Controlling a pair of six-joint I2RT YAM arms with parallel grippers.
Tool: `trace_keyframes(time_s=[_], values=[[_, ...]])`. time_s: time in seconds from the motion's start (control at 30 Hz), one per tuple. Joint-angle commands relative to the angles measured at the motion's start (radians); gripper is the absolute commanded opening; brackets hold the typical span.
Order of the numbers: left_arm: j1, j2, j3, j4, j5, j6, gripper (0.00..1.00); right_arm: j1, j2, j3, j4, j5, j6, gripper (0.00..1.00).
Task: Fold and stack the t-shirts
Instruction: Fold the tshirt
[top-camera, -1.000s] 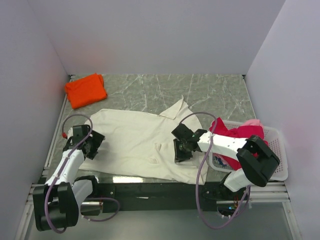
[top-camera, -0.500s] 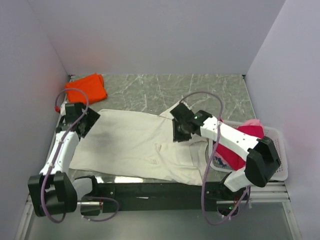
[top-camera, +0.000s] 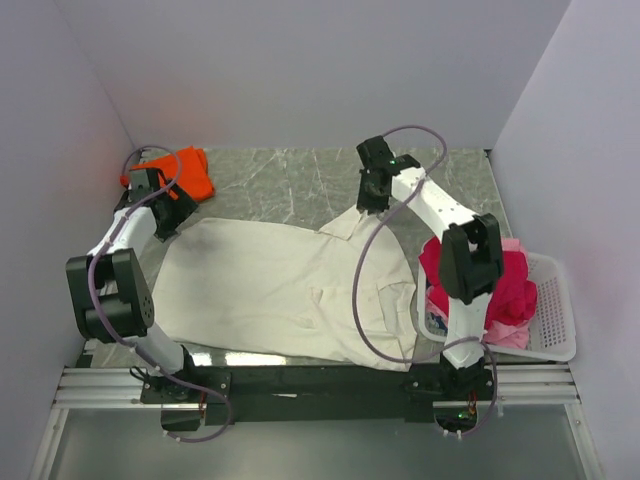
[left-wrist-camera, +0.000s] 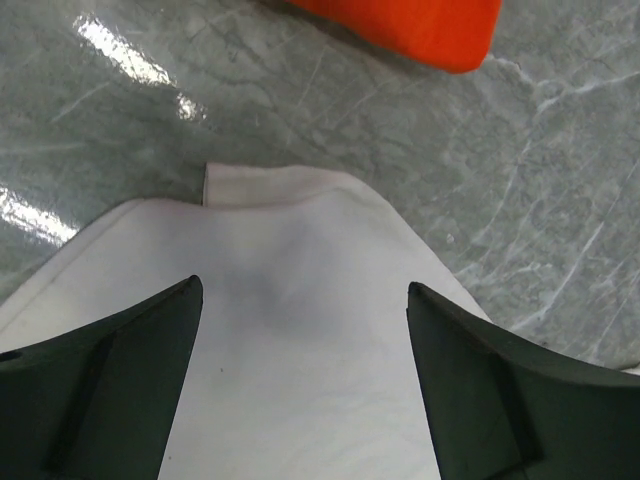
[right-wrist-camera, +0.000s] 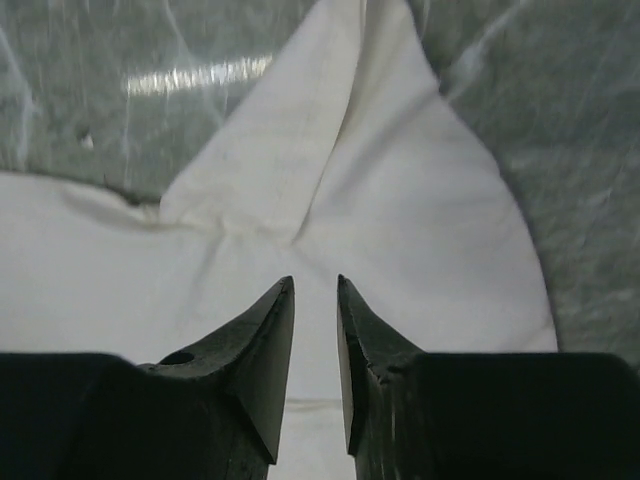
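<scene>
By my reading the job is at an early stage. One orange t-shirt (top-camera: 190, 172) lies folded just beyond the left claw (left-wrist-camera: 300, 300), off its far side, and looks finished. The cream t-shirt (top-camera: 270, 285) is spread flat and unfolded on the table (top-camera: 300, 180), stretching from under one claw to under the other. A crimson t-shirt (top-camera: 495, 290) and a pink t-shirt (top-camera: 508, 245) sit heaped in the basket (top-camera: 555, 300), well behind the right claw (right-wrist-camera: 315, 285) toward its own base. So one shirt seems done, one is laid out for folding, and at least two have not been started.

The left claw stands wide apart over a rounded edge of the cream shirt and holds nothing. The right claw's tips are nearly together, with a slim gap between them. They hover over the shirt's pointed sleeve (right-wrist-camera: 400, 180), and I see no cloth pinched.

Only the overhead view shows the basket pile and the shirt's full outline. It hides how the tips stand. The left wrist view shows the wide gap and the bare stone between shirt edge and orange cloth. The right wrist view shows the crease running up the sleeve directly ahead of the tips
</scene>
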Motion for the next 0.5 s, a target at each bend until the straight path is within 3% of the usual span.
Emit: trace_keyframes(time_s=[0.0, 0.3, 0.47], values=[[0.022, 0.053, 0.078, 0.025, 0.039, 0.074, 0.88, -0.042, 0.11, 0.159, -0.008, 0.036, -0.047, 0.31], [0.033, 0.165, 0.156, 0.015, 0.055, 0.108, 0.88, -0.113, 0.339, 0.401, -0.011, 0.011, -0.074, 0.31], [0.033, 0.208, 0.184, 0.009, 0.053, 0.113, 0.87, -0.129, 0.378, 0.417, 0.044, -0.041, -0.088, 0.31]])
